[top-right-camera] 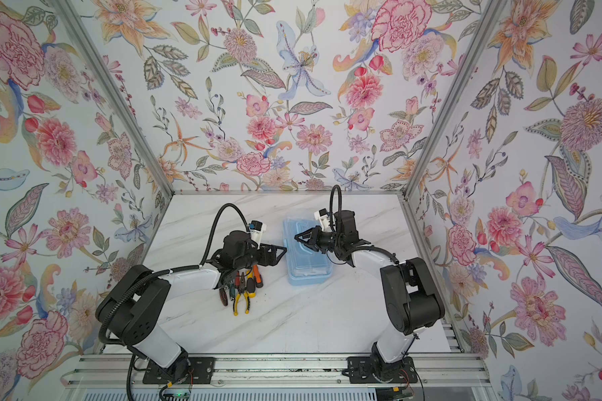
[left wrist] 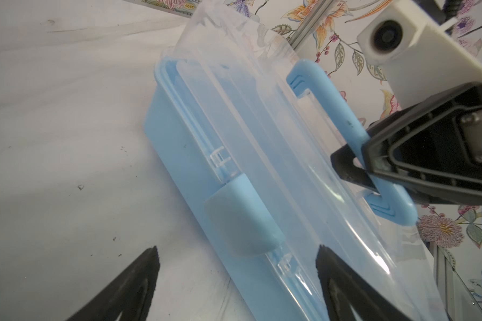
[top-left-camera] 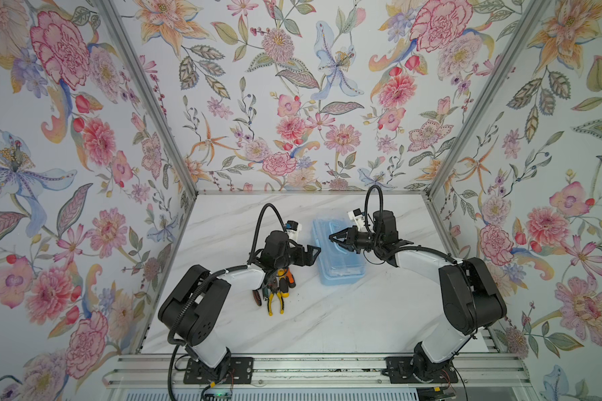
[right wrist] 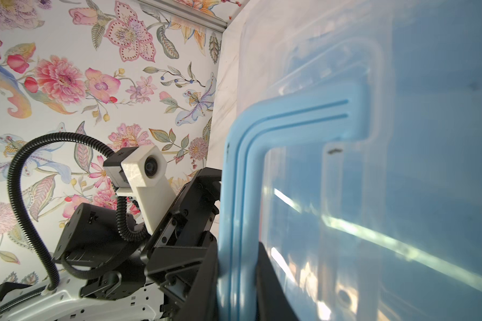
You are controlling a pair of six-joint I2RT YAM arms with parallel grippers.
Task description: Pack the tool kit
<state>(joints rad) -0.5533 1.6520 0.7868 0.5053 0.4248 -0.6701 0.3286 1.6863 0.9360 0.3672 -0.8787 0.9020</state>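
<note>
We locate the blue tool box [top-left-camera: 339, 269] on the desk [top-left-camera: 362, 312]. The right gripper [top-left-camera: 332, 238] has its fingers [left wrist: 429, 155] pinching the box handle [left wrist: 329, 94]. The left gripper [top-left-camera: 314, 256] has its fingers spread just beside the box. Loose tools [top-left-camera: 275, 291] lie nearby.

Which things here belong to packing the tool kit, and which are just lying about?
Job: blue tool box; its handle, pinched by the right gripper; open left gripper beside the box; yellow-handled pliers and screwdrivers in the pile.
Not the job: marble table, floral walls, front rail.
</note>
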